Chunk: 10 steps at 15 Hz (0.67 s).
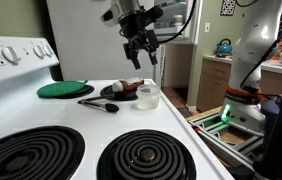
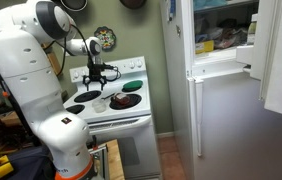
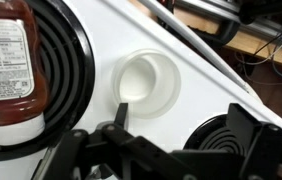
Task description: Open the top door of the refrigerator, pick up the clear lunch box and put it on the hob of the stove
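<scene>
Hovering above the clear lunch box point(image 1: 148, 97) on the hob point(image 1: 101, 122), gripper point(image 1: 141, 60) spread, empty; lift straight up, avoiding black coil burner point(image 1: 109, 93) just left.

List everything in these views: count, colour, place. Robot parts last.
stove: one, white, foreground
front coil burners: two, black, near edge of the stove top
clear lunch box: one, translucent whitish, on the stove top near its side edge
sauce bottle: one, red-brown with a white label, over a burner beside the lunch box
green disc: one, green, back of the stove top near the knobs
utensil: one, black, middle of the stove top
refrigerator: one, white, to the side of the stove
top door: one, white, swung open
kettle: one, teal, far counter
robot arm: one, white, beside the stove
gripper: one, black, open, above the lunch box, not touching
</scene>
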Each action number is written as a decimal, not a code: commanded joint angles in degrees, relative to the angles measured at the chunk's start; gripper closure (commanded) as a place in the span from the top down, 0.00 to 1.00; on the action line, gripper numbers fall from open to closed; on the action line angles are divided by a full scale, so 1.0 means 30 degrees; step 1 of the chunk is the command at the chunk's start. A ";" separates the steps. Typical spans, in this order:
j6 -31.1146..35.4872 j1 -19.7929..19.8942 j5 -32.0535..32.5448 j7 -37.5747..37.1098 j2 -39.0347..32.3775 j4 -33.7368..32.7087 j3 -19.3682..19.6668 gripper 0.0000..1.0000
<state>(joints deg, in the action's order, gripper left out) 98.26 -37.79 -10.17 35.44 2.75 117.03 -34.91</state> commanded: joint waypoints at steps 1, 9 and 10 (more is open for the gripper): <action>-0.2201 0.0031 -0.0816 0.0720 0.2356 0.0347 0.0549 1.00; -0.6231 -0.0247 -0.0175 0.0506 0.3508 -0.1002 0.1490 1.00; -0.6476 -0.0267 -0.0129 0.0509 0.3490 -0.1210 0.1542 1.00</action>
<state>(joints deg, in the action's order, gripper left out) 81.69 -37.84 -11.14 36.98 12.71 114.57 -31.25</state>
